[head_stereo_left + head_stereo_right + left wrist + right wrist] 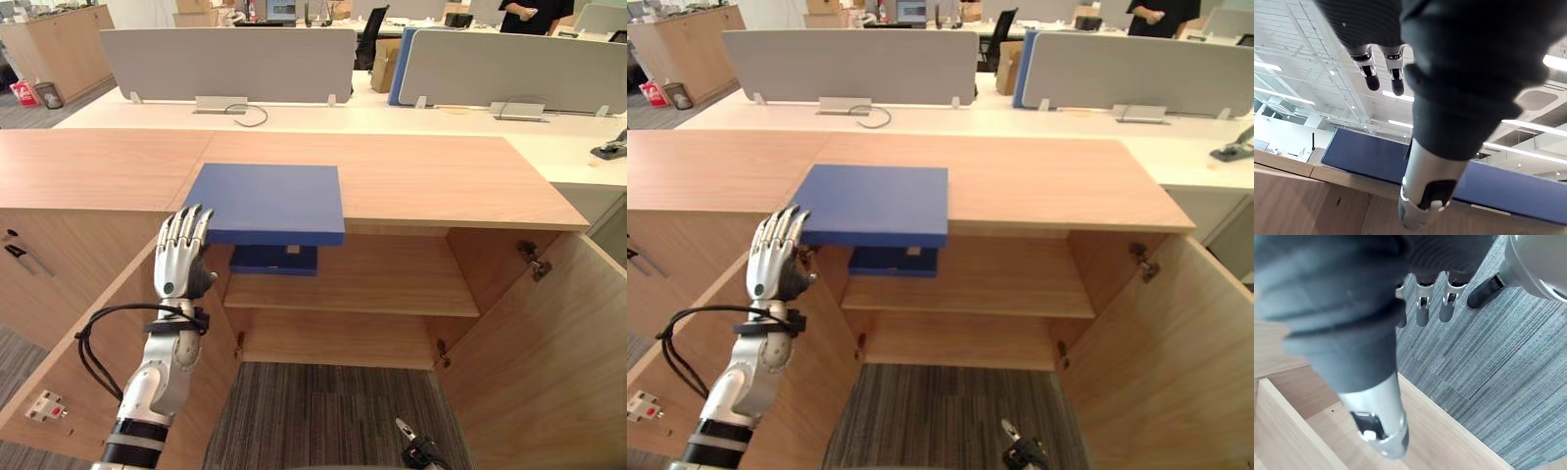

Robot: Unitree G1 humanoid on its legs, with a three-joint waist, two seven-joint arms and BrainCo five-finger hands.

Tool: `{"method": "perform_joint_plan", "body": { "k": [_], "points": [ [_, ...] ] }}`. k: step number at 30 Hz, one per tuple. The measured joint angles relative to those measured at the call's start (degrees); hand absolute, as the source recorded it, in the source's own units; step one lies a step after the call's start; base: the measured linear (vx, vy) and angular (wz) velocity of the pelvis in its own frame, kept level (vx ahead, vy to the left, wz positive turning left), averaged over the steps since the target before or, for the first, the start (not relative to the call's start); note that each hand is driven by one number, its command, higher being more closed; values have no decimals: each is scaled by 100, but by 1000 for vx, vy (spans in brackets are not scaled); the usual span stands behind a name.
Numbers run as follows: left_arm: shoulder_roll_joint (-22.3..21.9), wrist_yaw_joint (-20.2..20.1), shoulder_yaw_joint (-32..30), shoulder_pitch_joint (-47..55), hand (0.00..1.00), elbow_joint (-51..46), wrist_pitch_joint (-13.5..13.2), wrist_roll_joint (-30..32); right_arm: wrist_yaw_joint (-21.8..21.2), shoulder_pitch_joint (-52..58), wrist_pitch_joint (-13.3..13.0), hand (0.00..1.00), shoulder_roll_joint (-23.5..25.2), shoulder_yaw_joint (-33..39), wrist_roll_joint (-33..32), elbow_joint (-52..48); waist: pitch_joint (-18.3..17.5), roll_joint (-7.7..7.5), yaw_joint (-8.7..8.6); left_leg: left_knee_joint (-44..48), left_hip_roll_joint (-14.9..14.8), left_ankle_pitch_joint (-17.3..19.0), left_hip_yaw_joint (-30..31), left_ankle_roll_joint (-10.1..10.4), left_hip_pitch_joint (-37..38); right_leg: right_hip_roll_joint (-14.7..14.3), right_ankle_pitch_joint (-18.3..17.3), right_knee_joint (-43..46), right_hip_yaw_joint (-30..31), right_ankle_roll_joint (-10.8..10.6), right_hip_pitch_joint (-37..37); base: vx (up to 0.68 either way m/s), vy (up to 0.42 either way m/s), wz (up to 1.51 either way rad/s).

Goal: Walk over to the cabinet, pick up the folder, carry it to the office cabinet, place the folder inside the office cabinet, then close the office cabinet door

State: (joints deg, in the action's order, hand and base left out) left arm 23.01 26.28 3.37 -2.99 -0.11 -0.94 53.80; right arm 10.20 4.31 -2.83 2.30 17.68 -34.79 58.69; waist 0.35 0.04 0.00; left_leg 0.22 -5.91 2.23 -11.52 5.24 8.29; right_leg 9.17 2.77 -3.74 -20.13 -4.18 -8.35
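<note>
Your folder (269, 201) lies flat on top of the cabinet (441, 181), toward the left of its open bay, and its front edge sticks out past the cabinet's front lip. Neither hand has it.

Your left hand (179, 257) is raised in front of the cabinet with its fingers straight and together, holding nothing. The tips are just beside the folder's overhanging left corner, and I cannot tell whether they touch it. Your right hand (1421, 308) hangs low in front of the cabinet over the carpet (323, 411), fingers relaxed and empty.

Both cabinet doors stand open, the left door (118, 343) close beside your left forearm and the right door (549, 352) swung wide.

Watch these risks:
- A nudge from straight fingers against the corner would likely slide the folder back or skew it across the cabinet top rather than lift it.
- A one-handed pinch at that corner may let the far side droop and slip out, since the folder looks broad and flat.
- Your left arm has little room beside the left door, so a wide swing could knock it.
- A darker blue item (274, 259) already sits on the cabinet's upper shelf (392, 279), right under the overhang. Pushing the folder in there could jam against it.
</note>
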Motion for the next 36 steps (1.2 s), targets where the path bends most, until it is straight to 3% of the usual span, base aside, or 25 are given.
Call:
{"method": "perform_joint_plan", "body": {
  "k": [11,26,27,36],
  "points": [
    [88,-158,254,-671,0,1023,104,50,3,214,53,0,-237,358,0,278,-5,146,-141,-44,3,-10,9,7,2,-42,46,-103,34,1,-4,-18,7,-1],
    [319,-152,451,-1278,0,1535,263,53,3,214,52,0,-263,534,2,420,19,156,-325,-97,6,2,-44,-3,76,-45,82,-137,142,-5,15,-30,12,-2],
    [320,-152,450,-1292,100,1544,266,53,3,217,52,0,-264,553,3,437,27,160,-341,-102,7,2,-45,-3,75,-45,82,-138,147,-6,22,0,0,0],
    [307,-39,423,-1886,100,2157,285,53,5,205,53,0,-266,577,5,460,100,154,-385,-112,10,1,-34,-3,72,-51,83,-137,155,-6,35,-4,1,0]
  ]
}}
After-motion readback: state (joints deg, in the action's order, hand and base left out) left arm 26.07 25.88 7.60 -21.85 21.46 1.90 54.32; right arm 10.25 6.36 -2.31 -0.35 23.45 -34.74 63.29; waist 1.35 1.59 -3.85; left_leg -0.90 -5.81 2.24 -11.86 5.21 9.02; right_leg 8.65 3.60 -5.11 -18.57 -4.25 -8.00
